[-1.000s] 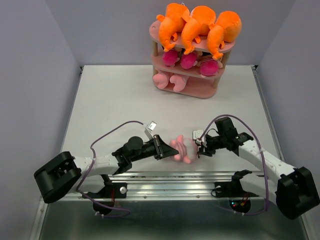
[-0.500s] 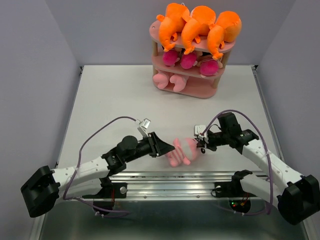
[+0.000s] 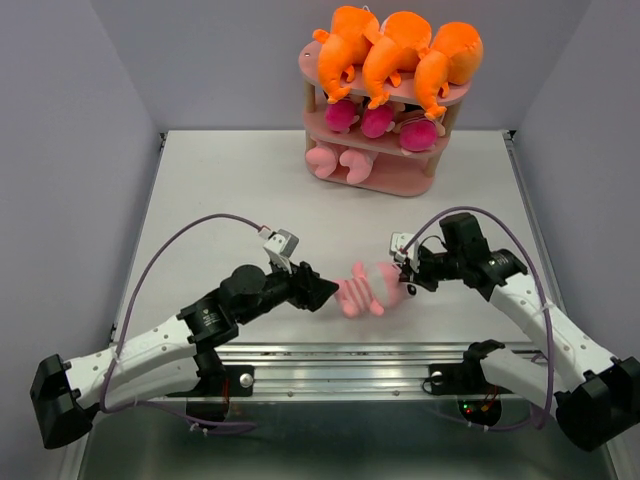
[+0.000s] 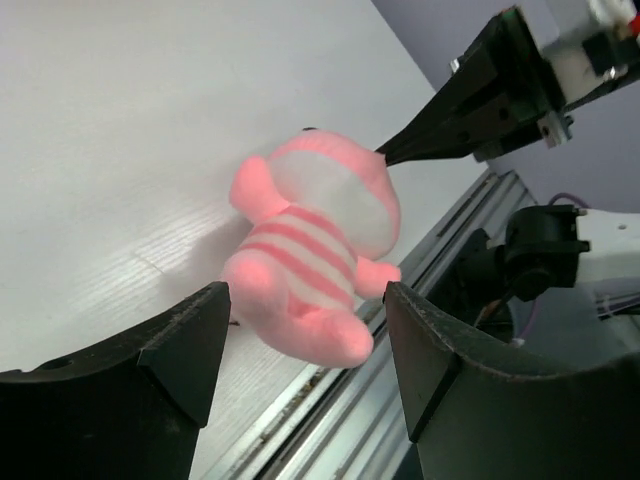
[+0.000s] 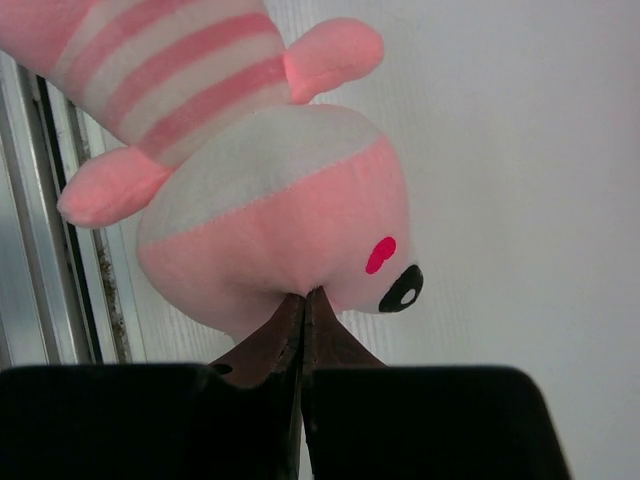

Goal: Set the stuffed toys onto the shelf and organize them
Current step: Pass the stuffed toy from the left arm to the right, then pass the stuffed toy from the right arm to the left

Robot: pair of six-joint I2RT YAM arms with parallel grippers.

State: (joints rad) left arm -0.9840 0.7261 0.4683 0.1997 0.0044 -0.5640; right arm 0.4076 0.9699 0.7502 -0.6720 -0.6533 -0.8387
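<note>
A pink striped pig (image 3: 368,290) hangs near the table's front edge, between my two grippers. My right gripper (image 3: 405,282) is shut on a pinch of its head; the right wrist view shows the jaws (image 5: 303,297) closed tight on the fabric of the pig (image 5: 270,190). My left gripper (image 3: 322,292) stands open just left of it, its fingers (image 4: 195,335) either side of the pig's (image 4: 310,250) legs without touching. The pink shelf (image 3: 403,186) stands at the back, with orange monsters (image 3: 395,50) on top, magenta dolls (image 3: 375,120) in the middle and two pigs (image 3: 340,160) at the bottom.
A metal rail (image 3: 350,352) runs along the table's near edge, right below the hanging pig. Grey walls close in the table on the left, right and back. Purple cables loop above both arms.
My left gripper has opened, let go of the pig and drawn back to the left. My right gripper has shut on the pig's head and now carries it.
</note>
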